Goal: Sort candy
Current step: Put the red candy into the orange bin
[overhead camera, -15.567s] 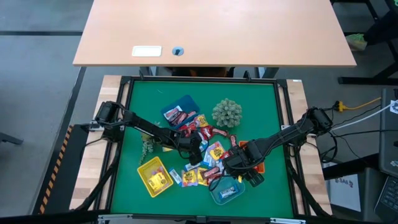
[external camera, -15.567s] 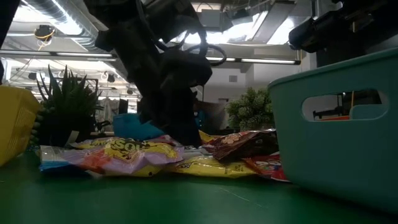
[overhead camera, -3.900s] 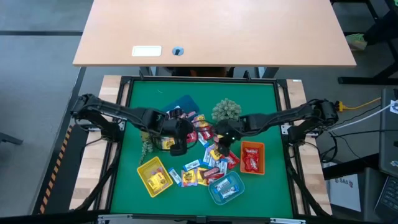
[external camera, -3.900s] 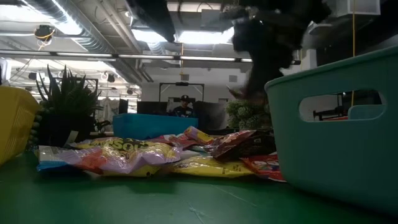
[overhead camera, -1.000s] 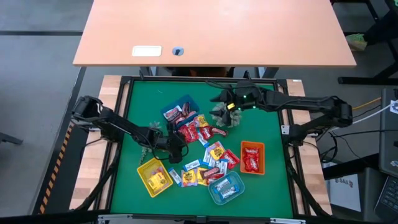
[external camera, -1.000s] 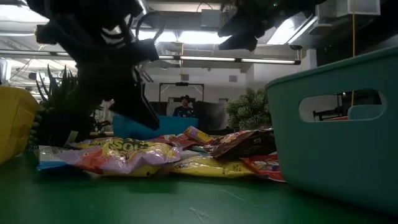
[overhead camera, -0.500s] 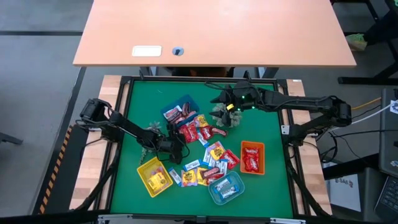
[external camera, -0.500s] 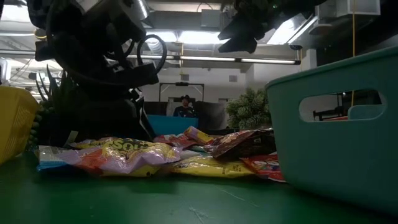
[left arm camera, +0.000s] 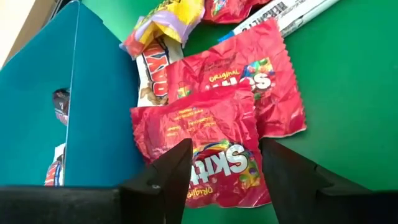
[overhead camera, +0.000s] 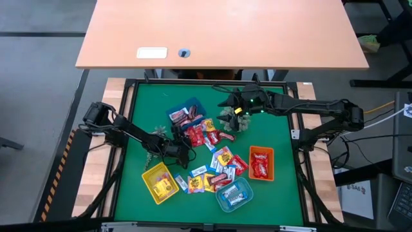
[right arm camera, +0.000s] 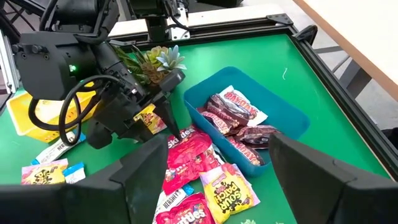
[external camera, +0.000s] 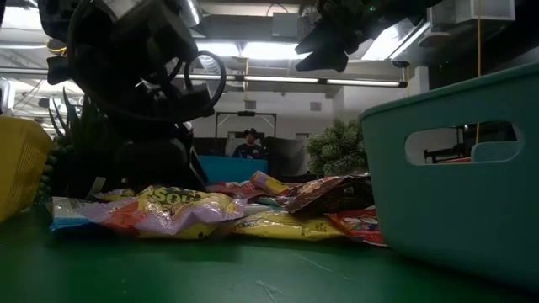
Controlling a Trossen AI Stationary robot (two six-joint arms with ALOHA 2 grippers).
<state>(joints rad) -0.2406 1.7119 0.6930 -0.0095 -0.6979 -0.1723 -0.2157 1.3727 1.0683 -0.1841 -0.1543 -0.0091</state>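
High view: the left gripper sits low over the left edge of the candy heap in the middle of the green mat, just beside the blue tray and above the yellow tray. Its wrist view shows why: the two dark fingers stand spread on either side of a red pack, which lies flat on the mat against the blue tray's wall, overlapping a second red pack. The fingers straddle the wrapper but do not pinch it yet, so this looks like the approach to a pick.

The trays explain the layout. The orange tray holds red packs, so the straddled pack probably belongs there. The blue tray holds dark brown ones, the yellow tray yellow ones, and the teal tray blue-and-white ones. Most loose candy still lies between the trays, mixed in colour, so the sorting is well short of done.

The right gripper hangs high at the far side of the mat, near the round plant. Its fingers are spread wide and hold nothing. It seems parked there to leave the heap free for the left arm.

The thin wrapper lies flat, so the fingertips likely need to press down to the mat before closing. They could also catch the overlapped pack. In the low view the left arm is only a dark mass, so how close the tips are to the mat is hard to judge.
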